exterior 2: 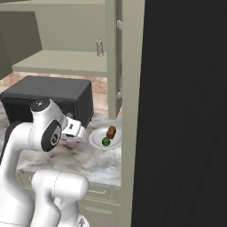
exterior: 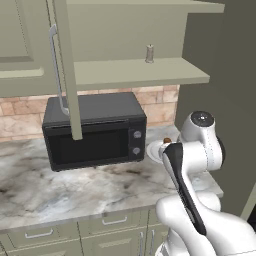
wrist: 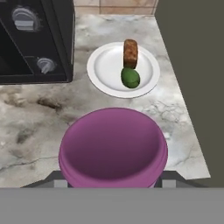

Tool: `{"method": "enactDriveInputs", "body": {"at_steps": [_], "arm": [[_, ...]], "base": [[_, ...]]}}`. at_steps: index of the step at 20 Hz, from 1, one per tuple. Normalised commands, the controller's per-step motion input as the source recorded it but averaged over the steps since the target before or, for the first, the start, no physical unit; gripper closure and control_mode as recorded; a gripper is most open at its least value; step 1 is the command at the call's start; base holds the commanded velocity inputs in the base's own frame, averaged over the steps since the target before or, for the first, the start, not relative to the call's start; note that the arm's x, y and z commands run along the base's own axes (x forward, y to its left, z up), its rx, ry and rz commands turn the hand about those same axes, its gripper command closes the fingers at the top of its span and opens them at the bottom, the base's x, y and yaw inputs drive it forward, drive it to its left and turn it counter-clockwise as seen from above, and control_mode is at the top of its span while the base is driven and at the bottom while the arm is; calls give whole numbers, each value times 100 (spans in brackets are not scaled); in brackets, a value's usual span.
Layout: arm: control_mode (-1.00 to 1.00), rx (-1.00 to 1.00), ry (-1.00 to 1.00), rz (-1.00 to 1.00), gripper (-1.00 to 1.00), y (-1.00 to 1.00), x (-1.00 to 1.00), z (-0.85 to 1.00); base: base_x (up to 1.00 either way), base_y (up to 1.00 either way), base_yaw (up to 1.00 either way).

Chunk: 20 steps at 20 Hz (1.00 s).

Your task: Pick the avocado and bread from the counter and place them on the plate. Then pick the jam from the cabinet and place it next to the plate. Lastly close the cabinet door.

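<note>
one purple-magenta jam (wrist: 113, 148) jar, round and smooth, pinched in the hand (wrist: 113, 181).

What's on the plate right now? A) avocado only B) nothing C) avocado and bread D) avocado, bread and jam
C: the hand view shows the avocado and the bread both lying on the plate, touching each other, while the jam sits between the fingers of the gripper above the counter, short of the plate.
</note>
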Motion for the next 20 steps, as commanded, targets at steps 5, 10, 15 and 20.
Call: {"method": "enactDriveInputs", "body": {"at_steps": [5, 10, 15, 20], "arm": [[-100, 0, 0, 0, 100, -9, 5, -39], [-100, 0, 1, 0, 100, -6, 12, -34], [-100, 0, 0, 0, 100, -7, 13, -35], [-100, 0, 1, 0, 100, -8, 21, -37]], "base": [[0, 0, 0], [0, 0, 0], [0, 0, 0], [0, 0, 0]]}}
